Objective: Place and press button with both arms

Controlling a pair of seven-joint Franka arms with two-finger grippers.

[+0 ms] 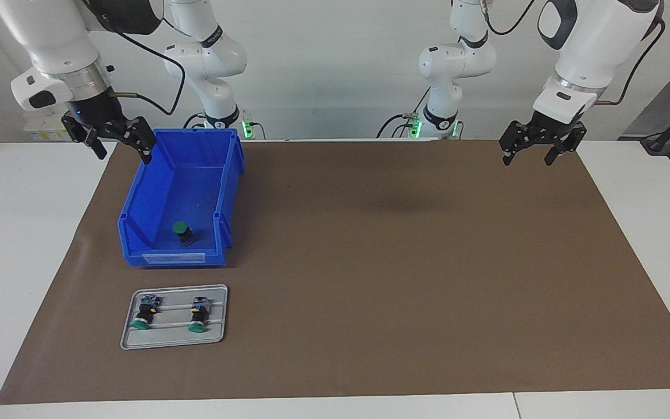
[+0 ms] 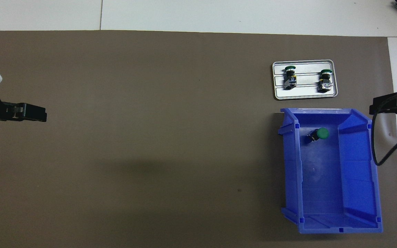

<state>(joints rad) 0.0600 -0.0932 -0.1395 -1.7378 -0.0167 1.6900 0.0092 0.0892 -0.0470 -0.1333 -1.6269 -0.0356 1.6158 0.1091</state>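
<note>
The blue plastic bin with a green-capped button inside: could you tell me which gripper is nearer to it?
Right. The right gripper hangs beside the blue plastic bin; the left gripper waits at the table's other end.

Bin [image 1: 207,174] bright blue; mat [image 1: 399,262] plain brown; table [image 1: 21,233] white; tray [image 1: 128,326] pale grey, ridged; button [image 1: 182,231] caps green, yellow ring; arms [image 1: 591,46] white, grippers black.

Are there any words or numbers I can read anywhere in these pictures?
No text can be read anywhere.
Blue bin: its label holder looks blank.
Buttons on the grey tray: any markings are too small to read.
Button in the bin: no markings can be made out.
</note>
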